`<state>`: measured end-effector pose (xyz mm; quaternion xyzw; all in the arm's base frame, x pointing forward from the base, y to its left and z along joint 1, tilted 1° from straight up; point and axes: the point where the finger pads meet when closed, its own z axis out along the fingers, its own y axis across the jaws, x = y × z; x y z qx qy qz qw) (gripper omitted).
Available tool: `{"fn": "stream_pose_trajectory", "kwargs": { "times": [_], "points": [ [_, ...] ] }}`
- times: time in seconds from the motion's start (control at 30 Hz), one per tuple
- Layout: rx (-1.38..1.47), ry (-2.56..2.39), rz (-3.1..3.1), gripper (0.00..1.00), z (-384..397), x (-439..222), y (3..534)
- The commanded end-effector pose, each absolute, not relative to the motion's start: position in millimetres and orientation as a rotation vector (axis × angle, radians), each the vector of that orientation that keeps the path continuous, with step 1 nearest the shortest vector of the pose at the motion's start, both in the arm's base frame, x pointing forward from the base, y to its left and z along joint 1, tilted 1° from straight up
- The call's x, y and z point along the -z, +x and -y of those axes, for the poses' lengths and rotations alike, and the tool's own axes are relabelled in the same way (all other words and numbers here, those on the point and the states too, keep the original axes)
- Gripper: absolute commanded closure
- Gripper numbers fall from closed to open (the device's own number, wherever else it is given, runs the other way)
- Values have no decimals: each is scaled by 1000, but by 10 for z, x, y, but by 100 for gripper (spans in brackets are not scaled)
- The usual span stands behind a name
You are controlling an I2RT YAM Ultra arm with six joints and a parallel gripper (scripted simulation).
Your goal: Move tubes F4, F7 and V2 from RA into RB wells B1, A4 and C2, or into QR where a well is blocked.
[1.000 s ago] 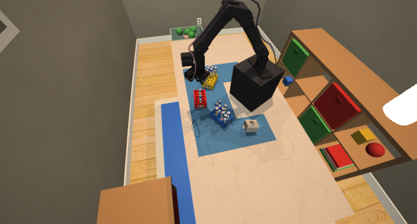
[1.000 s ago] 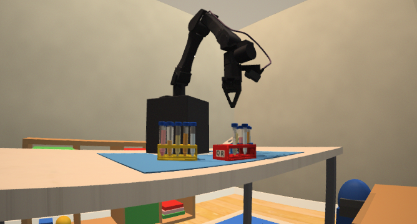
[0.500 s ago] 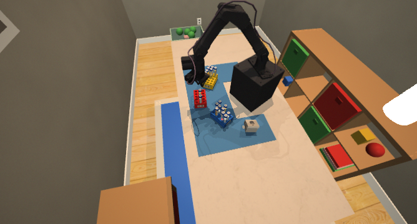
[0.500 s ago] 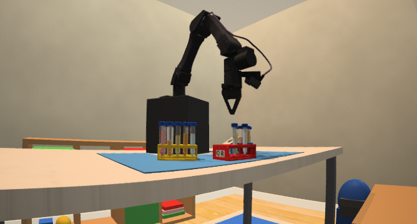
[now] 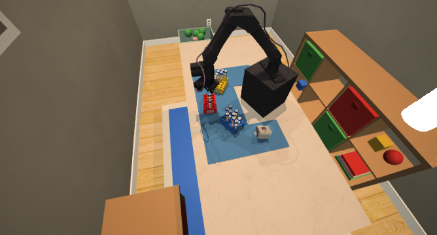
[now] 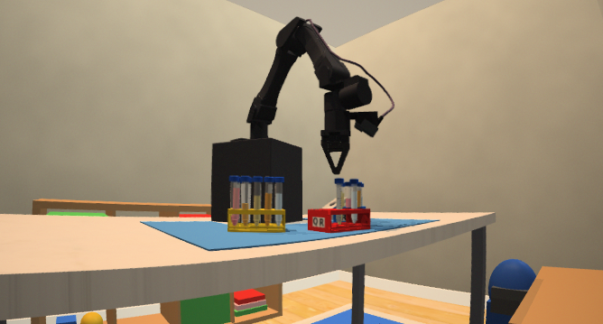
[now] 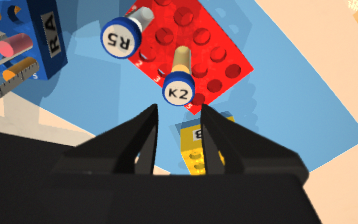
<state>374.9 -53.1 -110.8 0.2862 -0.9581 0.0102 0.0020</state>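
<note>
My gripper (image 5: pixel 211 91) (image 6: pixel 336 172) (image 7: pixel 179 111) is partly open and empty, pointing down above the gap between the red and yellow racks. The red rack QR (image 5: pixel 214 108) (image 6: pixel 311 215) (image 7: pixel 231 61) holds two upright tubes, K2 (image 6: pixel 338 181) (image 7: pixel 178 93) and R5 (image 6: pixel 354 181) (image 7: pixel 119 39). K2 is nearer my fingertips. The yellow rack RB (image 5: pixel 218 90) (image 6: pixel 256 230) (image 7: pixel 187 145) holds several blue-capped tubes; my fingers hide part of it in the wrist view. The blue rack RA (image 5: pixel 235 131) (image 7: pixel 58 63) holds several tubes. Their labels are not readable here.
A pale box (image 5: pixel 263 133) stands on the blue mat (image 5: pixel 226 152) (image 6: pixel 199 237) (image 7: pixel 301 120), beyond RA from QR. The black arm base (image 5: pixel 265 93) (image 6: pixel 257 183) stands beside the mat. The tabletop edge (image 6: pixel 406 239) is beyond QR and RB.
</note>
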Motion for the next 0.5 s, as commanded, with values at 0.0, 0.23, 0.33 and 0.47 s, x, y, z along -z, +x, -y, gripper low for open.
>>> {"fn": "stream_pose_trajectory", "kwargs": {
  "times": [0.0,0.23,0.33,0.47],
  "points": [
    [-26,903,3012,70,521,1211,3756],
    [-34,907,3023,70,513,1179,3793],
    [-27,905,3013,70,503,1208,3747],
    [-23,904,3007,70,494,1244,3732]
  ]
}}
